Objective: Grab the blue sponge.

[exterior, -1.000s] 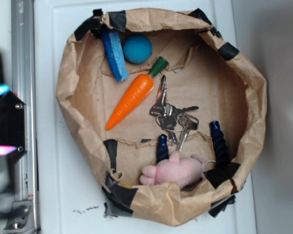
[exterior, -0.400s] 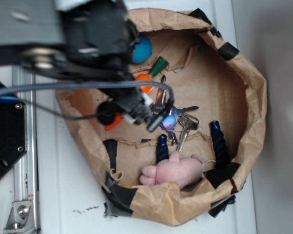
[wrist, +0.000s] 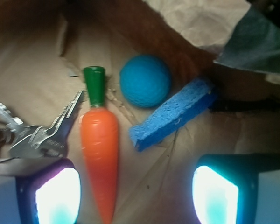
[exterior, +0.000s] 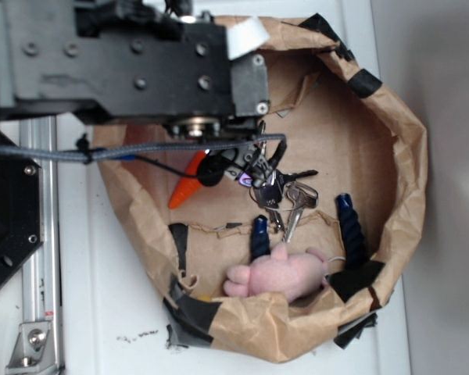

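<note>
Sweeping further over the paper bag (exterior: 406, 156), the arm is now hiding the blue sponge (wrist: 172, 114) from outside; it is lying beside the teal ball (wrist: 145, 80), seemingly ahead of the spread, empty gripper (wrist: 135, 196).

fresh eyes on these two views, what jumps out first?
In the wrist view, the orange carrot lies lengthwise at centre-left, with the teal ball beside its green top and the blue sponge lying aslant just right of it, below the ball. The gripper fingers glow at the bottom corners, open and holding nothing. In the exterior view, the black arm hides the top-left of the brown paper nest.
</note>
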Tool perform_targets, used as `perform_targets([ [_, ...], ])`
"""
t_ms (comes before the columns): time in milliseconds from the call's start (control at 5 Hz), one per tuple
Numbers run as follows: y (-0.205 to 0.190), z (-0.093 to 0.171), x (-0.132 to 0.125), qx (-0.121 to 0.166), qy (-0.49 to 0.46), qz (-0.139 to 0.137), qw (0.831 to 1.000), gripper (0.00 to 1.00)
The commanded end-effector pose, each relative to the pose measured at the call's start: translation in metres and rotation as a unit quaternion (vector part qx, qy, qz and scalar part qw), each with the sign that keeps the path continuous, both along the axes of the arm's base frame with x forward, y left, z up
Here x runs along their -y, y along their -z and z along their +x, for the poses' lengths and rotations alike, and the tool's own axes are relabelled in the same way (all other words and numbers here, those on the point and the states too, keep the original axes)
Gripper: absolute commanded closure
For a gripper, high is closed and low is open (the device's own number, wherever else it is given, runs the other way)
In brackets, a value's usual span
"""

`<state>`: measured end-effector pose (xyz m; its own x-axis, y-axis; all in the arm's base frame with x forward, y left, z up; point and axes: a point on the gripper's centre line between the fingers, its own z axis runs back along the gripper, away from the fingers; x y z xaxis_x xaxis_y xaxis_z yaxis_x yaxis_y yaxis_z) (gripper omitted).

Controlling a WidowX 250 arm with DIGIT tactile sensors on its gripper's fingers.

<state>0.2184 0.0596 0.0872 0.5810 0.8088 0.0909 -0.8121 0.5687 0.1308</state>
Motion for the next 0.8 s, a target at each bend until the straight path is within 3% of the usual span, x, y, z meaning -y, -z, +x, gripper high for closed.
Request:
perform_targets([
  [0, 0.004, -0.022, -0.023, -0.002, -0.051, 0.030, 0.998, 0.00],
  [200, 0.008, -0.017, -0.026, -0.006, -0.083, 0.035, 0.996, 0.00],
  [400, 0.015, -0.014, -0.031, 0.008, -0.118, 0.064, 0.991, 0.00],
  [600, 0.022, -0.021, -0.041, 0.057, -0.130, 0.060, 0.988, 0.00],
])
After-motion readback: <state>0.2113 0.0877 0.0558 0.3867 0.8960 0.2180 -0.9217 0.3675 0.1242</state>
